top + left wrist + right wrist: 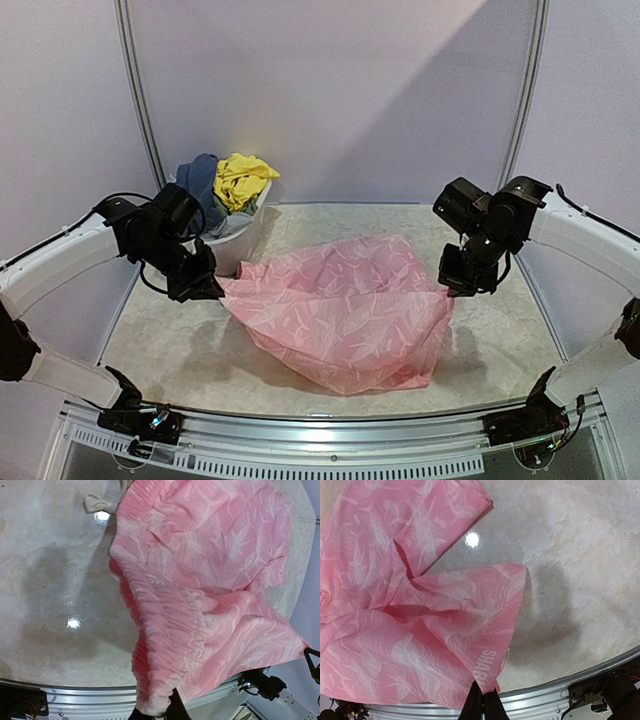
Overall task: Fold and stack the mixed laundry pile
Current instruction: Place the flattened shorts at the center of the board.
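Between both arms, over the marbled tabletop [505,345], a pale pink leaf-patterned cloth garment [345,310] sags, the left gripper [207,287] clamped on its gathered edge, the right gripper [455,290] on a hem corner; the fingertips [479,703] are in view at the cloth's edge. A white plastic tub [243,243] holds a yellow cloth piece [240,180] and a blue-grey cloth piece [200,180].

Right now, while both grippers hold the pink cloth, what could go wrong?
The left gripper and right gripper each pinch only an edge of the pale pink patterned cloth garment, so a hard pull might slip it free. The left gripper is close to the white plastic tub and could bump it.
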Action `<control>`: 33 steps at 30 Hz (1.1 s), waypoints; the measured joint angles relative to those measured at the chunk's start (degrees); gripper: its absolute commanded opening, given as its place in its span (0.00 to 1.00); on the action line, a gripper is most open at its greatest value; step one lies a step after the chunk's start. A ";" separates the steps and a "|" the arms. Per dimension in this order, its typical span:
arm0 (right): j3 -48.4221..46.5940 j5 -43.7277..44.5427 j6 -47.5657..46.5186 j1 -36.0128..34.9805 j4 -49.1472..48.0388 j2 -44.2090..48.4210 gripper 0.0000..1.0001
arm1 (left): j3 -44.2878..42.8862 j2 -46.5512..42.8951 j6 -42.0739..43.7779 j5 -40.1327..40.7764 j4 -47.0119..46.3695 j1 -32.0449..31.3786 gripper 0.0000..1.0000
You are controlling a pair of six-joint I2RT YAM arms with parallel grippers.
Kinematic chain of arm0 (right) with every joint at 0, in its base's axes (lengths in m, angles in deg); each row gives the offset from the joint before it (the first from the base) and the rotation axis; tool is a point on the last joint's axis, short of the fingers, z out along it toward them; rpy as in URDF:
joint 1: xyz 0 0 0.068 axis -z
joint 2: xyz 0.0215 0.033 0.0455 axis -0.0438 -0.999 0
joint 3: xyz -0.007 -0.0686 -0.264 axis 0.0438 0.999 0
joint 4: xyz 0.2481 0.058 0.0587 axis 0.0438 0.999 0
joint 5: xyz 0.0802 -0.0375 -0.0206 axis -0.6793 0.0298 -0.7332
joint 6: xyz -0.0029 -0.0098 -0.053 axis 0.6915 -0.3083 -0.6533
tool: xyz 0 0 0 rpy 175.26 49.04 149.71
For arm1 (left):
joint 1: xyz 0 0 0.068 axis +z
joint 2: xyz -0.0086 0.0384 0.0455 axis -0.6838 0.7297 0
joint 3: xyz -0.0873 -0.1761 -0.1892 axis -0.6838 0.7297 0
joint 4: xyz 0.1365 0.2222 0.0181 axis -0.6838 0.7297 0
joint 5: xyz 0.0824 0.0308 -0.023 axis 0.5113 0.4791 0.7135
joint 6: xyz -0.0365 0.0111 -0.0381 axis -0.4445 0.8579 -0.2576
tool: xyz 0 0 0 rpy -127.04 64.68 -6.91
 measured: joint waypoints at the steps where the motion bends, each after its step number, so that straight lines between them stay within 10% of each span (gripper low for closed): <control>1: 1.25 -0.83 -0.50 0.00 -0.61 0.00 0.00 | 0.02 -0.11 0.11 0.20 0.70 0.00 0.00; 16: -2.89 -5.73 -5.81 0.09 -1.73 -10.25 0.01 | 11.08 -6.91 1.57 2.49 4.70 0.02 0.00; 24: -16.61 -4.94 -12.74 1.70 -1.97 -29.79 0.35 | 11.06 0.15 2.97 2.86 1.81 1.11 0.00; 33: -28.94 -6.99 -18.27 4.52 -1.18 -36.87 0.39 | 12.33 4.33 0.52 2.25 -2.58 3.23 0.00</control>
